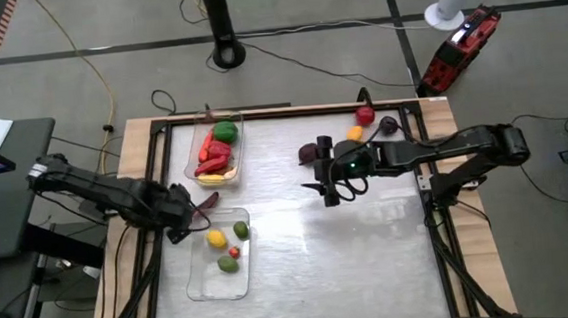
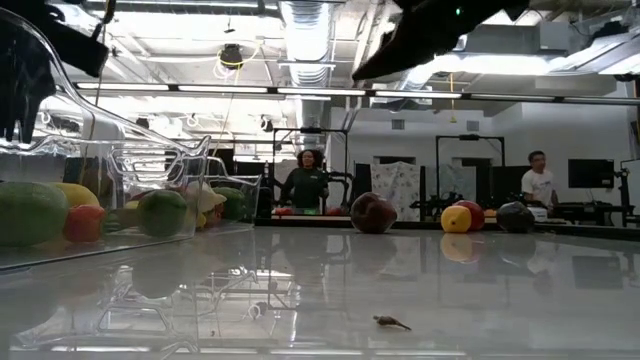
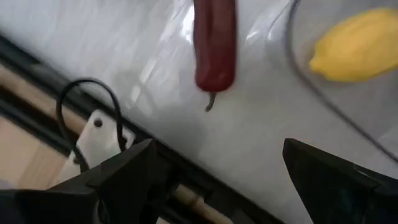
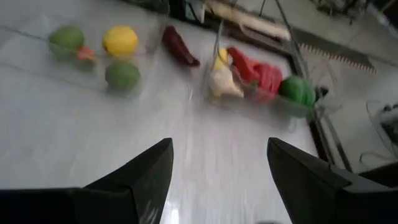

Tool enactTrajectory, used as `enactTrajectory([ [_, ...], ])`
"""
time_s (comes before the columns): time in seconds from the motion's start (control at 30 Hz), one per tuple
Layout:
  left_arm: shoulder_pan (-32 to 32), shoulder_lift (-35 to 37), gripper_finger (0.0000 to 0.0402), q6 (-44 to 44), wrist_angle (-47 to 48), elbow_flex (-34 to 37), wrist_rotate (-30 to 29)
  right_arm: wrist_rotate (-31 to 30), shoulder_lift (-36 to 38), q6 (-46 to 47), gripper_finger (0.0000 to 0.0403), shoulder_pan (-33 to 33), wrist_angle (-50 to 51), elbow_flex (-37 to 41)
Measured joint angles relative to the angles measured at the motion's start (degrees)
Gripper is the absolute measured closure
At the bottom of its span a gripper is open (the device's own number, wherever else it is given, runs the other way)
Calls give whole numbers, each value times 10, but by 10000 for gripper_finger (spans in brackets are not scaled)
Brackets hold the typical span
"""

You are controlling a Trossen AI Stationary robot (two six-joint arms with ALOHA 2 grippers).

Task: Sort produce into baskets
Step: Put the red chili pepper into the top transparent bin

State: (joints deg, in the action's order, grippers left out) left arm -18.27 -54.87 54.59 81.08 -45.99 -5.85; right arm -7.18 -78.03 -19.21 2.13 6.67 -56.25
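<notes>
Right gripper [image 4: 217, 180] fingers spread apart above bare table [image 4: 93, 130], yellow lemon [image 4: 120, 40], two green fruits, dark red chili [image 4: 179, 46], green pepper [image 4: 297, 91]

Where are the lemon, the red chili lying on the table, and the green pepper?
Lemon [image 3: 354, 46]: left wrist view, middle of its yellow body.
Red chili [image 3: 214, 46]: left wrist view, middle of its length.
Green pepper [image 1: 225, 132]: high view, its top.

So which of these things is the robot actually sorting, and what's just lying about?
Part of the job:
- far basket with red and green vegetables
- near basket with yellow and green fruit
- loose red chili between them
- loose fruits at the far right

Just lying about:
- red tool on the floor
- black stand
</notes>
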Motion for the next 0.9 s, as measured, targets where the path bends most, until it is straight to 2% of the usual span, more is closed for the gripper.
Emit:
enactTrajectory([
  [0.17,-32,-34,83,-12,-1,-1,-37,0,2,-4,118,-12,-3,0],
  [0.37,-34,-86,120,-56,-2,-1,-93,1,0,-5,118,-13,-4,0],
  [0.6,-29,-179,133,-111,-19,3,-92,3,0,-3,118,-13,-3,0],
  [0.73,-26,-222,133,-132,-45,3,-83,27,0,6,118,-14,-3,0],
  [0.9,-1,-209,133,-145,-74,5,-87,34,0,9,118,-14,-3,0],
])
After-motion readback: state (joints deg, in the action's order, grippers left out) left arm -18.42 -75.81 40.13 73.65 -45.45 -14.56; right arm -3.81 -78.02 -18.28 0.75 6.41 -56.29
